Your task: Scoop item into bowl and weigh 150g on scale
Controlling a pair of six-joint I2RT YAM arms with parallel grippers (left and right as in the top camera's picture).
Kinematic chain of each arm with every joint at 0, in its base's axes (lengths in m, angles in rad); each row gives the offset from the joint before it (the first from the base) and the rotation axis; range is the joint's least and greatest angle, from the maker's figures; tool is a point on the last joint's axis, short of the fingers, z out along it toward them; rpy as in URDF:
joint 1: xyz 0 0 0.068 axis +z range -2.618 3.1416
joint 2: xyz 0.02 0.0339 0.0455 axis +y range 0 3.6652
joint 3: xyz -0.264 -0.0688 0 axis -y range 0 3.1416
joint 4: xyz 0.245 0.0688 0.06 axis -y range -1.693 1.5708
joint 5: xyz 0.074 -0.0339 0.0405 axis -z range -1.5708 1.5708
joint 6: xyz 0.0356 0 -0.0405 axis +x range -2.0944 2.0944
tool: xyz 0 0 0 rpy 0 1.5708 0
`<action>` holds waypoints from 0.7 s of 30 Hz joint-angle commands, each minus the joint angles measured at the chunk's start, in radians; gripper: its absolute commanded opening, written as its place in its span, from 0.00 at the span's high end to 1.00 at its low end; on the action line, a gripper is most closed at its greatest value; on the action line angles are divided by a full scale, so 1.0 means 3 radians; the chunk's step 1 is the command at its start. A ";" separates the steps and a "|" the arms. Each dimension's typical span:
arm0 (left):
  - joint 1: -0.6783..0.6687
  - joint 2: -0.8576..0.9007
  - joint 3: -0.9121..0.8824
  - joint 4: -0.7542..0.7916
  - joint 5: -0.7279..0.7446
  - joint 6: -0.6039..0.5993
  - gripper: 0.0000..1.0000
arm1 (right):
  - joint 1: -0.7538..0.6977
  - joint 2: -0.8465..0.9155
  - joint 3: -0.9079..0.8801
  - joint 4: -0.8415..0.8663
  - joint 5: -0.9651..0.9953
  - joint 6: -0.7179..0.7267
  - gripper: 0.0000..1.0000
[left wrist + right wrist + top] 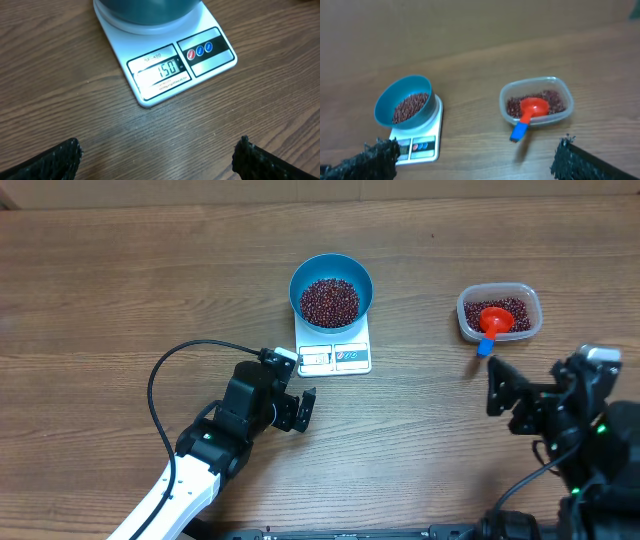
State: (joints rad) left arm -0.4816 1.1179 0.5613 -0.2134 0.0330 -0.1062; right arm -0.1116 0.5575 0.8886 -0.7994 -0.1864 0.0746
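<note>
- Overhead: the beans [330,301] sit in the blue bowl [298,280] on the scale [335,358], upper centre.
- Left wrist: the left gripper [159,145] has its fingers apart (nothing between them); the scale's display reads 150.
- Right wrist: the right gripper [480,147] is likewise spread and empty; the red scoop [532,107] lies in the tub [504,107], right of centre.

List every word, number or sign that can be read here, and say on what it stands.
"150": on the display of the scale.
"SF-400": printed faintly above the display.
Small print under the display: too small to read.
Three round signs on the label panel: blurred, unreadable.
No other text is visible.
</note>
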 commanded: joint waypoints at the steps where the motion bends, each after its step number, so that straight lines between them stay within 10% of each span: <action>1: 0.0014 0.0020 -0.0014 0.0003 -0.0024 -0.0046 0.00 | 0.0142 -0.0228 -0.0343 0.0278 0.0207 -0.0018 0.00; 21: 0.0014 0.0020 -0.0014 0.0003 -0.0024 -0.0046 0.00 | 0.0543 -0.1406 -0.2102 0.1734 0.0448 -0.0018 0.00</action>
State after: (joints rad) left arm -0.4816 1.1179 0.5613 -0.2134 0.0330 -0.1062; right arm 0.0402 0.1761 0.2916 -0.2996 -0.0704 0.0738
